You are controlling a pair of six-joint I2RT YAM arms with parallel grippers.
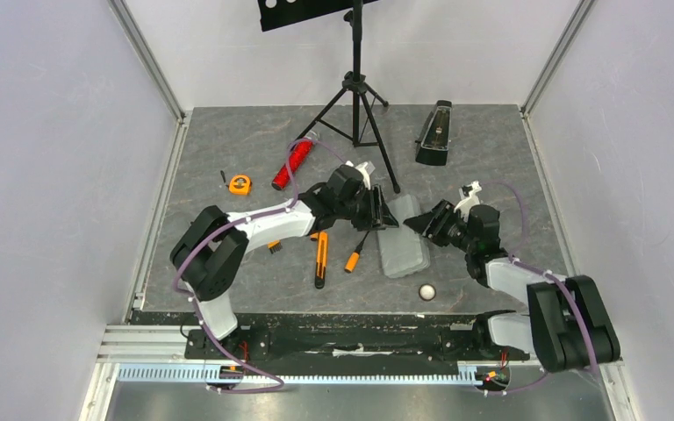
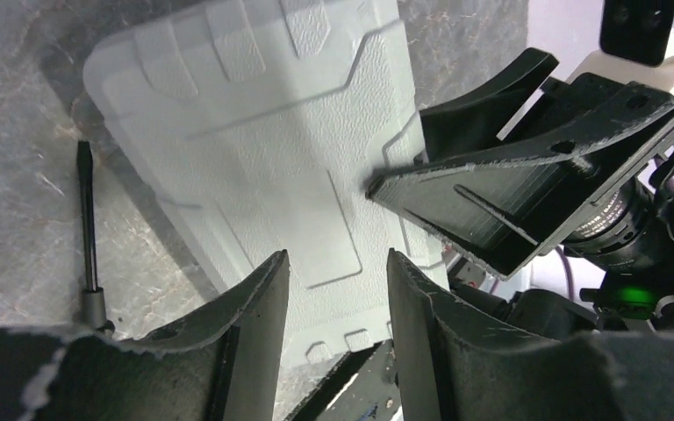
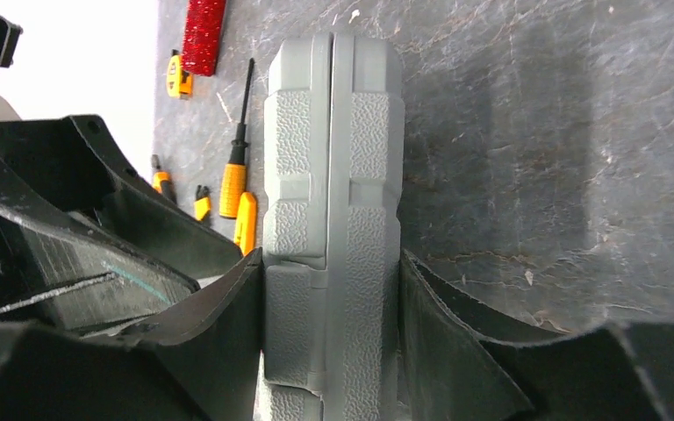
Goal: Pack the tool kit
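The grey tool kit case is closed, and in the overhead view it lies mid-table. My right gripper is shut on its long edge, one finger on each half across the seam. My left gripper stands open over the case's flat face with only that face showing between its fingers, facing the right gripper. Loose tools lie left of the case: an orange knife, an orange-handled screwdriver, and a round tape measure further off.
A red glittery cylinder lies beside a black tripod stand at the back. A black metronome stands back right. A small white ball rests near the front edge. Grey walls close in both sides.
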